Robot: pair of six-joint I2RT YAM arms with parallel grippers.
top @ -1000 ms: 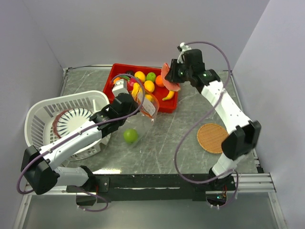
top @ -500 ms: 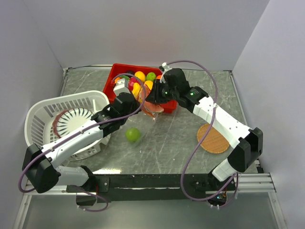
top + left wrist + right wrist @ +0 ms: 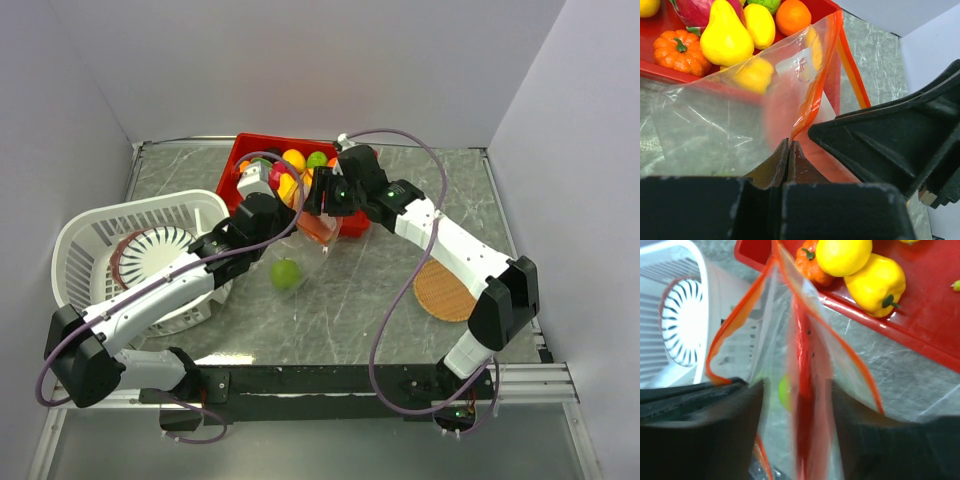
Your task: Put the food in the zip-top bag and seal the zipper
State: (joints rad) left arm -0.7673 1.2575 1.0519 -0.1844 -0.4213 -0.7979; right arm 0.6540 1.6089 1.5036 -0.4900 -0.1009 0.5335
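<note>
The zip-top bag (image 3: 312, 232) hangs upright in front of the red tray, its mouth held wide. My left gripper (image 3: 283, 222) is shut on the orange zipper (image 3: 812, 107) at the rim's near corner, my left gripper (image 3: 790, 143) pinching it flat. My right gripper (image 3: 322, 200) sits over the bag's mouth. My right gripper (image 3: 796, 390) is open, and a flat red and pink piece of food (image 3: 804, 355) shows blurred between its fingers, inside the bag. A green lime (image 3: 286, 273) lies at the bottom of the bag.
The red tray (image 3: 245, 150) at the back holds several toy fruits, including a yellow pear (image 3: 725, 35) and a small pumpkin (image 3: 680, 50). A white slatted basket (image 3: 90, 235) stands at the left. A round waffle disc (image 3: 443, 290) lies at the right.
My right arm swung from above the tray down to the bag's mouth with the red piece, and its jaws have spread. The lime shifted slightly right. My left gripper kept its hold.
</note>
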